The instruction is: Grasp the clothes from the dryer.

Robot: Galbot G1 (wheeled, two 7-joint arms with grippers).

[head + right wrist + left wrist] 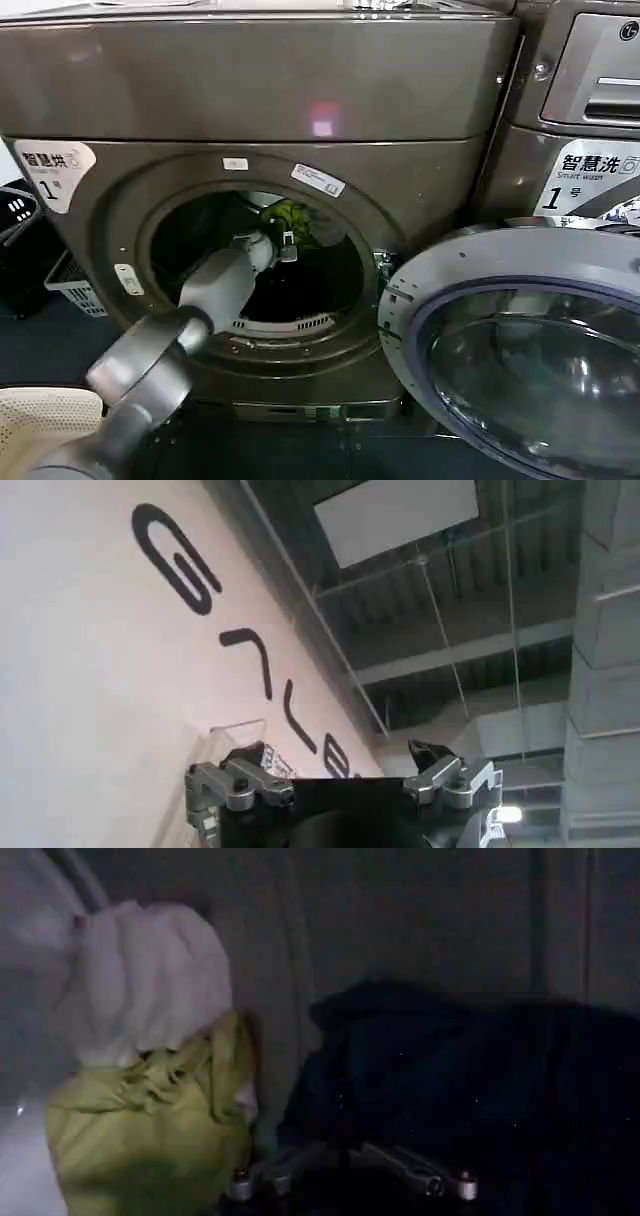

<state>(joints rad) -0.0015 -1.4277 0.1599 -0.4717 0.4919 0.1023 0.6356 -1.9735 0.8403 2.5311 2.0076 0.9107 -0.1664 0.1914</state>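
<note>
Inside the drum, left gripper (348,1176) has fingers shut, a dark garment pinched between them, a yellow-green and white bundle at the far side of the dryer (250,90), beside the dark garment (470,1088). Glass door (520,340) hangs open on the right. Right gripper (340,780) is spread, raised toward a lettered wall (110,660).

Two machines are seen: one dryer (250,90) with one open glass door (530,350), and one neighbouring machine (590,110). Inside the drum, one bundle of clothes (150,1108) and one dark garment (450,1088) are counted. Three baskets (75,285) are seen at the dryer's left, and two grippers are counted, the left gripper (285,245) and the right gripper (340,780).
</note>
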